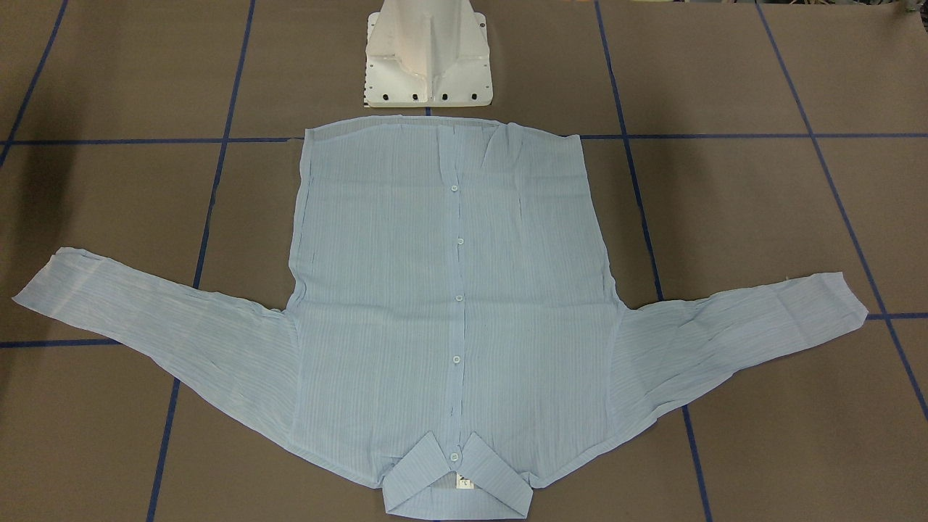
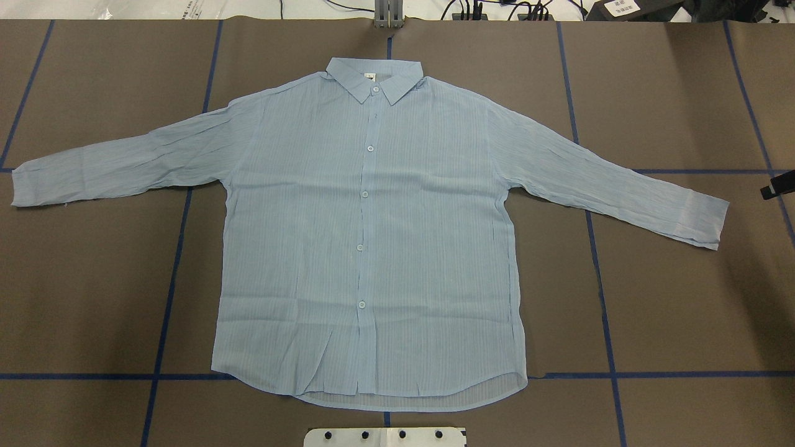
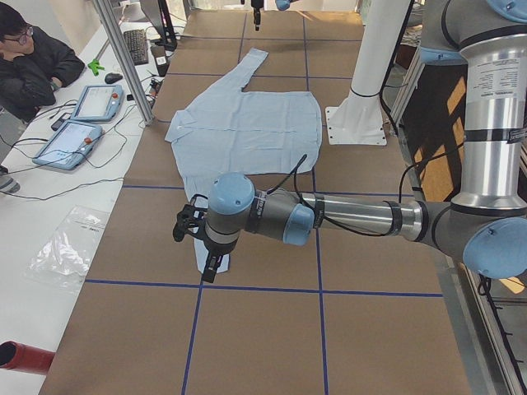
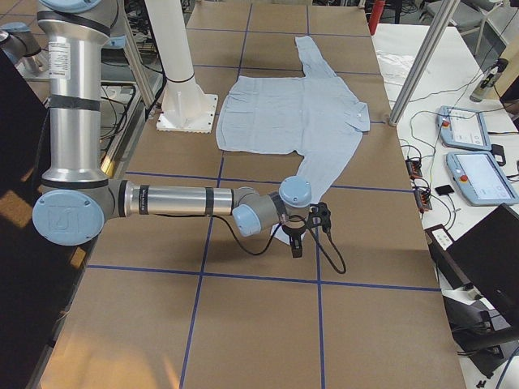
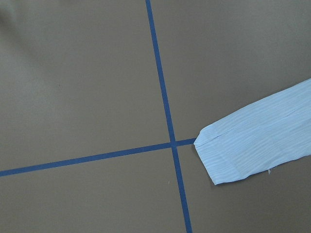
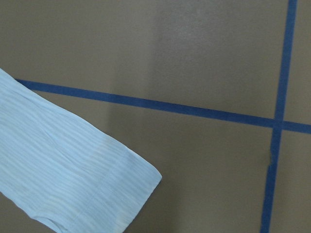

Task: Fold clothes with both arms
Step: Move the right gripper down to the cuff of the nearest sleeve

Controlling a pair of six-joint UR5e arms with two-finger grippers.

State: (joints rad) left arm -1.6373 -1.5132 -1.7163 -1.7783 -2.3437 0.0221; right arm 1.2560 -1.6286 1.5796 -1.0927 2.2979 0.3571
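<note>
The clothes are one light blue striped shirt (image 2: pixel 366 236), lying flat and buttoned on the brown table, collar away from the robot, both sleeves spread out sideways. In the front-facing view the shirt (image 1: pixel 449 290) has its collar at the bottom edge. My left gripper (image 3: pixel 209 271) hangs over the end of the near sleeve; the left wrist view shows only that cuff (image 5: pixel 252 145). My right gripper (image 4: pixel 295 245) hangs over the other cuff (image 6: pixel 73 174). A black tip of the right gripper (image 2: pixel 774 186) pokes in at the overhead view's edge. I cannot tell whether either gripper is open or shut.
The white pedestal base (image 1: pixel 428 58) stands just behind the shirt's hem. Blue tape lines (image 2: pixel 174 248) grid the table. A person (image 3: pixel 33 58) sits at a side bench with two tablets (image 3: pixel 82 123) and cables. A plastic bag (image 3: pixel 70 247) lies beside the table.
</note>
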